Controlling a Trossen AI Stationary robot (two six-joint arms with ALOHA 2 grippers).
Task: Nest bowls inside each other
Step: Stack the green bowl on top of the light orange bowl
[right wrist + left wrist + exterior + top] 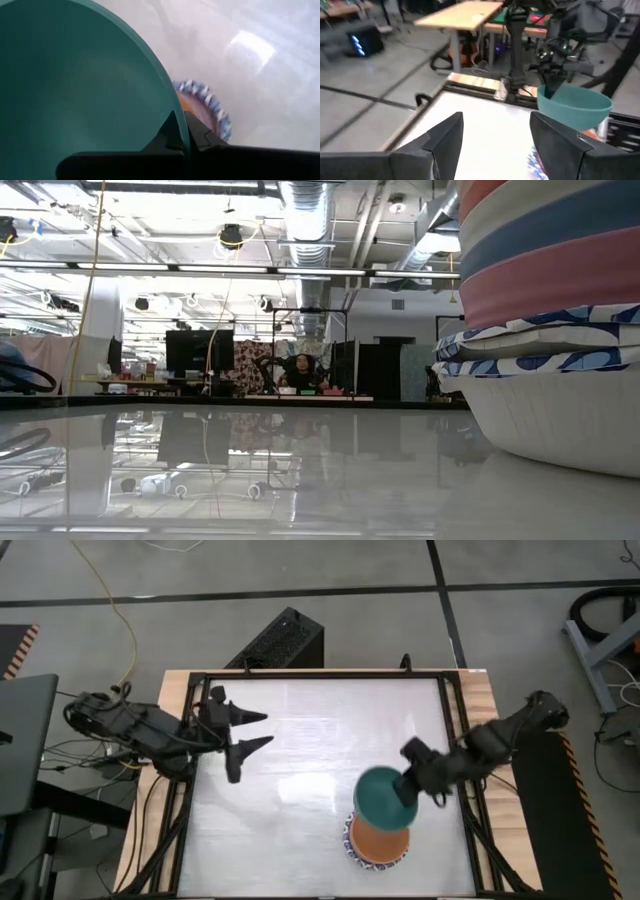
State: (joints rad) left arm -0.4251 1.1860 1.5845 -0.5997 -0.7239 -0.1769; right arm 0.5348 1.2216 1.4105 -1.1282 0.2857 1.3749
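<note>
High view is showing the right gripper [408, 790] pinching the rim of the teal bowl [384, 798] and holding it above the stack of bowls [378, 843] sitting near the table's [300, 770] front edge, orange bowl [380, 840] showing on top. The left gripper [262, 730] is hanging over the table's left side, well apart from the stack, its fingers spread and gripping nothing.
</note>
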